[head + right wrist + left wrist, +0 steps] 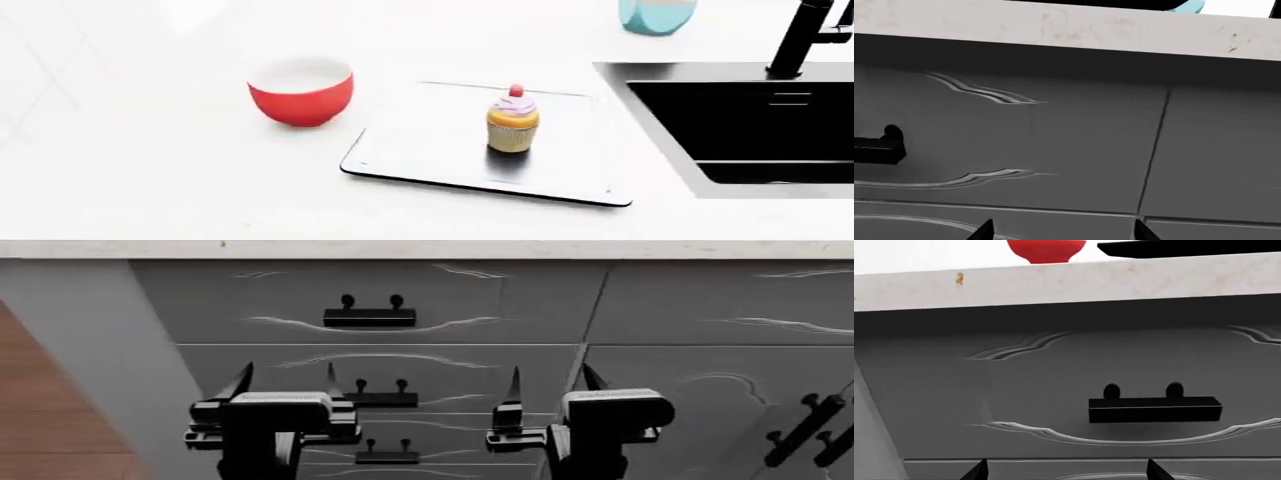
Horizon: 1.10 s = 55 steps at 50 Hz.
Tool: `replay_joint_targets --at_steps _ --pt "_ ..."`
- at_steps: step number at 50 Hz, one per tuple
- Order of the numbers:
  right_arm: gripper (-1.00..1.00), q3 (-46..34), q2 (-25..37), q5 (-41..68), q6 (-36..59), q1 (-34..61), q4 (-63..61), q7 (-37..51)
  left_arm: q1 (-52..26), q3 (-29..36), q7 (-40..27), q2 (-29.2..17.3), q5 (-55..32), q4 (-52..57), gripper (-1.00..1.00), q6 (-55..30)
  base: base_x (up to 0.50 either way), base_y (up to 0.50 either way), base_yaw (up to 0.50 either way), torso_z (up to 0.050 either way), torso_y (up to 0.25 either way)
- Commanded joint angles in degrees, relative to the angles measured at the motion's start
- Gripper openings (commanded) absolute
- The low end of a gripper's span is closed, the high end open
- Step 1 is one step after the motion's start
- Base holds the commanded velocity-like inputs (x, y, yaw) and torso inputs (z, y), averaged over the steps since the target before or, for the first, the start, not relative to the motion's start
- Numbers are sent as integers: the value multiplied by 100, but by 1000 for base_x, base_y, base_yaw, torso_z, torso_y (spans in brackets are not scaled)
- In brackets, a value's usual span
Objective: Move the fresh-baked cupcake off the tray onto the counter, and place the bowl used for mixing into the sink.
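The cupcake [514, 121], pink-frosted with a red cherry, stands on the silver tray [441, 150] on the white counter [160, 190]. The red bowl [302, 90] with a white inside sits left of the tray; its underside also shows in the left wrist view [1046, 250]. The black sink [747, 125] is at the right. My left gripper [284, 382] and right gripper [550, 384] are both open and empty, low in front of the grey drawers, well below the counter top. Their tips show in the left wrist view [1066, 471] and the right wrist view [1062, 231].
A white-and-teal vase [655, 14] stands at the back by the black tap [805, 35]. Grey drawer fronts with black handles [370, 317] face both grippers. The counter's front edge [1074, 282] overhangs the drawers. A wooden floor [40, 420] shows at the lower left.
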Motion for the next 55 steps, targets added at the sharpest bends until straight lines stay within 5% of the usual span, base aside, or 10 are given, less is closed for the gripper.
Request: replay_joint_targets --at_steps 1,17,21,26,33,36,41,43,47,55 --pt "100 -38 29 42 -18 11 4 27 -22 -17 -127 -13 -21 -17 100 -18 -1 500 0 0 0" --pt "100 87 45 558 555 71 -111 -22 -79 60 63 -169 -295 87 100 -380 0 102 0 32 62" --pt "100 200 317 629 1737 65 -1059 270 -348 290 -185 -387 449 289 100 -268 0 0 0 50 90" --pt "100 592 1041 1221 5338 856 -3908 706 -1408 -89 213 -864 -163 2436 100 -2237 0 0 0 50 73" --pt "100 1709 1294 2566 8661 2374 -5496 1232 -3072 -792 398 -1222 -1109 3544 100 -4363 0 0 0 50 69" --pt "100 1830 2409 5144 8656 3403 -4486 3604 -3727 -1088 447 -1366 -1516 3803 100 -5252 0 0 0 50 69" --pt "100 375 3405 9442 7958 4940 -3693 7787 -4773 -1497 507 -1515 -1996 3940 100 -6181 0 0 0 50 69" --pt "100 -956 4104 10917 7105 5932 -3605 7888 -5054 -1272 718 -1755 -2063 3877 100 -6355 0 0 0 50 64" --pt "100 -2341 4188 11484 6693 7257 -3077 7876 -5477 -898 747 -1881 -2044 3608 100 -6748 0 0 0 50 64" --pt "100 -3080 4254 11696 6490 7877 -2846 7766 -5283 -361 1018 -2201 -1923 3562 100 -6423 0 0 0 50 65"
